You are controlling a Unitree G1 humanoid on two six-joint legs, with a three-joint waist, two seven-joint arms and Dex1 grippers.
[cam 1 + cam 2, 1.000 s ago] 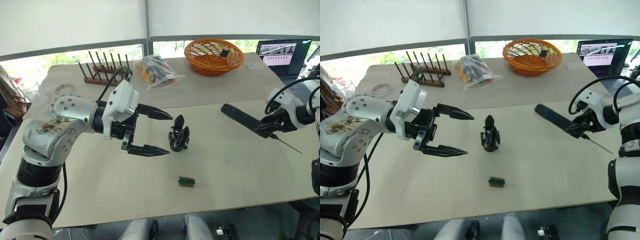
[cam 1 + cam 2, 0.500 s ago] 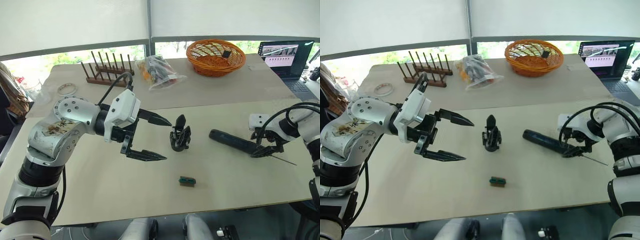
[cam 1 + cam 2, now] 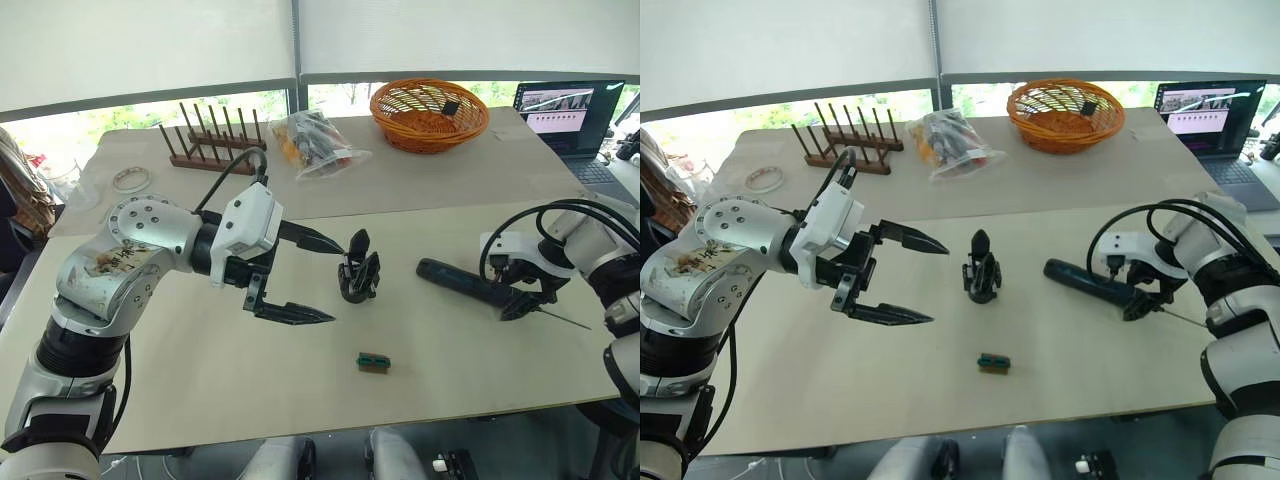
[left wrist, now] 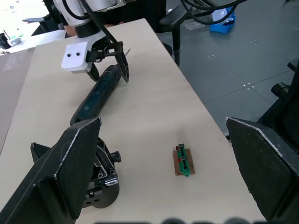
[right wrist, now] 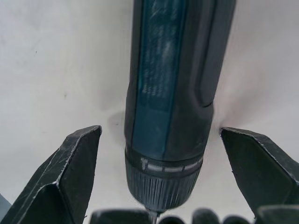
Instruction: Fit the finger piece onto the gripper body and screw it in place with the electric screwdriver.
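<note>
Nearest on the counter (image 3: 200,400): one small green block (image 3: 373,362), lying loose and well apart from both arms.

Mid-counter: one gripper body (image 3: 358,277), standing upright with its pointed finger up. Left gripper (image 3: 318,278) just beside it, jaws wide open, one tip level with the top of the body, the other lower and nearer; no contact seen. Finger piece not told apart as a loose part; possibly the point already standing on the body, cannot tell.

To the robot's right: one electric screwdriver (image 3: 470,285) lying flat on the counter, silver bit pointing away from the body. Right gripper (image 3: 528,297) at the bit end, jaws open on either side of the handle collar, in the right wrist view clear of it on both flanks.

Step in hand, by judgement: picking up the screwdriver. Close the right jaws squarely around the screwdriver handle, without pushing it sideways. Keep the screwdriver handle centred between the right jaws before any closing.

Farther back: one wooden peg rack (image 3: 208,140), one clear bag of parts (image 3: 318,142), one orange wicker basket (image 3: 428,108), one open laptop (image 3: 566,110).
</note>
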